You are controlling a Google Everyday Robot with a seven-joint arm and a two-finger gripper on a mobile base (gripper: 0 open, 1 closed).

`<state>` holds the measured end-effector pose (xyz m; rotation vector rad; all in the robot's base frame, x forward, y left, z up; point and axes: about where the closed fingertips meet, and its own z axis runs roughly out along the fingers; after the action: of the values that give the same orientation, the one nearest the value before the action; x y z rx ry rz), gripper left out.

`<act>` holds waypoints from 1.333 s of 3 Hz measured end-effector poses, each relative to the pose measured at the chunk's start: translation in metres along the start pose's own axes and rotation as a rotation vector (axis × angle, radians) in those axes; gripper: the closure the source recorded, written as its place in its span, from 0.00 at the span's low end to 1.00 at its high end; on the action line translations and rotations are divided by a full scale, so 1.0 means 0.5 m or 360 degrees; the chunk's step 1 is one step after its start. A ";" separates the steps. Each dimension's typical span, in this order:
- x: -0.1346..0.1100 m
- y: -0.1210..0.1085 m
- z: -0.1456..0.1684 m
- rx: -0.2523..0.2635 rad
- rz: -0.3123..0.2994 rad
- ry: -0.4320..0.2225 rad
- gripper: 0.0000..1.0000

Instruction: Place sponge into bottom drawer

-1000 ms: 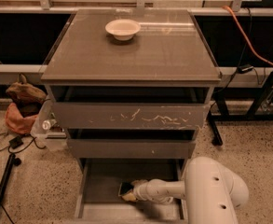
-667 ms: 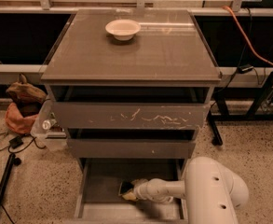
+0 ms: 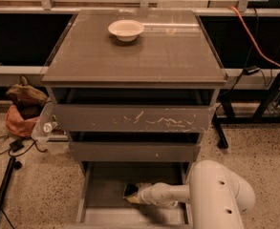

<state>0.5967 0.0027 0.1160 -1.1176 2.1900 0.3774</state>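
Observation:
The bottom drawer point(image 3: 108, 182) of the grey-brown cabinet is pulled open, a shallow grey tray with a flat floor. My white arm reaches into it from the lower right. The gripper point(image 3: 139, 193) is low over the drawer floor, near the middle. The sponge point(image 3: 130, 192), with a dark face and a pale yellow edge, is at the gripper's tip inside the drawer. I cannot tell whether it rests on the floor or is held just above it.
A white bowl point(image 3: 125, 30) stands on the cabinet top point(image 3: 144, 56). The scratched-front drawer point(image 3: 134, 118) and the middle drawer point(image 3: 134, 151) are slightly open. An orange-brown bag point(image 3: 22, 111) and cables lie on the floor at left. A black stand's legs point(image 3: 268, 109) are at right.

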 end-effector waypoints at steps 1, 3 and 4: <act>0.000 0.000 0.000 0.0000 0.0000 0.0000 0.12; -0.001 0.001 -0.007 0.0008 0.0006 -0.0007 0.00; -0.008 -0.002 -0.071 0.0074 0.0031 -0.0042 0.00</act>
<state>0.5848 -0.0135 0.1453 -1.0614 2.1771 0.3456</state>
